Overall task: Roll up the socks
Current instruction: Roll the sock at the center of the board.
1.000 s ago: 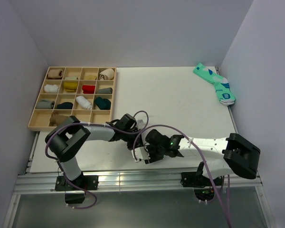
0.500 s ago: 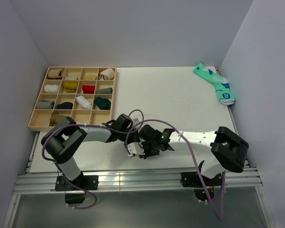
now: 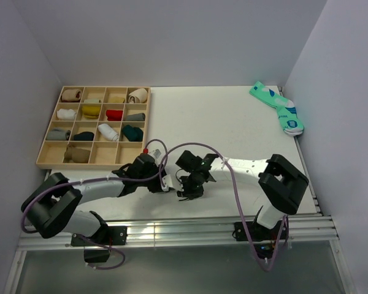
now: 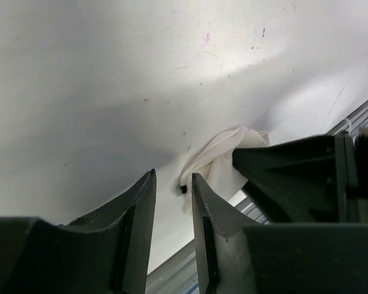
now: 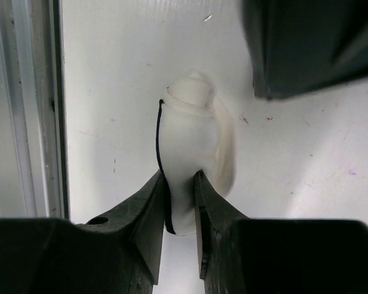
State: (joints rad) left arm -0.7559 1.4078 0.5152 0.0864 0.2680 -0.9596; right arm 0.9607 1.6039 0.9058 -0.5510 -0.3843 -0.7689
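Top view: the left arm is lying lower and further left than earlier, near the white bench's (image 3: 233, 135) front edge. Left wrist: the left tool (image 4: 173, 177) is hanging released, the short white fabric sock (image 4: 224, 160) just beyond its tips. Right wrist: the right tool (image 5: 181, 184) is pinching that sock.

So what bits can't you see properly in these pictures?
- Right wrist view: the near end of the white sock is hidden between the fingers of the right gripper.
- Left wrist view: the right gripper covers one side of the sock.
- Top view: both the left gripper and the right one sit over the sock, so it barely shows.
- Top view: the socks in the tray are too small to see how they're rolled.
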